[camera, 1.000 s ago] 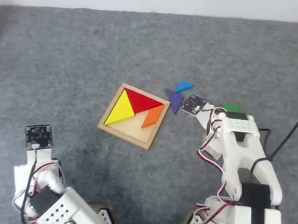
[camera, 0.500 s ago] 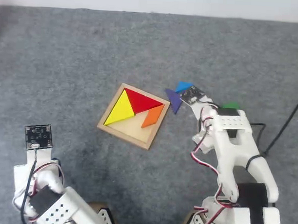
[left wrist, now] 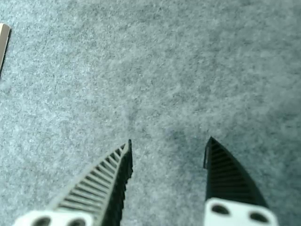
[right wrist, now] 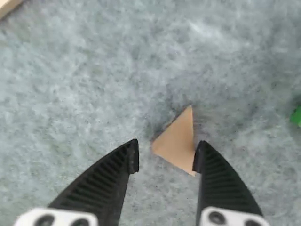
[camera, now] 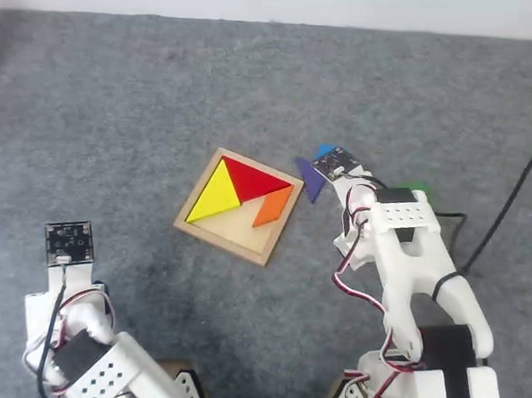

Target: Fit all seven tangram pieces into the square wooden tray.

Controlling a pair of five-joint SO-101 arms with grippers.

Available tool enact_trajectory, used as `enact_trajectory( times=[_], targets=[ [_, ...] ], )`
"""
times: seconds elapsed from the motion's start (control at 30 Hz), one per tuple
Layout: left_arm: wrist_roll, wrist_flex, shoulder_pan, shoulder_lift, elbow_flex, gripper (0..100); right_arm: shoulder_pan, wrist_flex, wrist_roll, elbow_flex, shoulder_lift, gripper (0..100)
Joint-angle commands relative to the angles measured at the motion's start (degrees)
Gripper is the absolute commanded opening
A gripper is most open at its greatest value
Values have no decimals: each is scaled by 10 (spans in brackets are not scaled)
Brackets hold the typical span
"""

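Nearest the arm bases, the left arm sits low over the grey mat, well apart from the pieces. The left gripper is spread wide with nothing between its jaws, only bare mat below. Beside it, the right arm stretches out toward the loose pieces. The right gripper is also parted, and a tan triangle lies flat on the mat between its fingertips, closer to one finger than the other. Whether that finger touches it cannot be told, and the jaws have not closed on it. Farther out, the square wooden tray lies turned like a diamond. It holds a yellow triangle, a red triangle and an orange parallelogram, and part of its floor is bare. Just beside the tray's right corner lies a purple triangle, with a blue piece just beyond it. A green piece peeks from behind the right arm.
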Motion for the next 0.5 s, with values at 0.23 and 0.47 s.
enact_trajectory(
  times=[0.23,0.47],
  targets=[
    [-6,3,2,-8,-7,240,13,-61,19,-8,66,185],
    [-6,3,2,-8,-7,240,29,-58,18,-11,64,168]
  ],
)
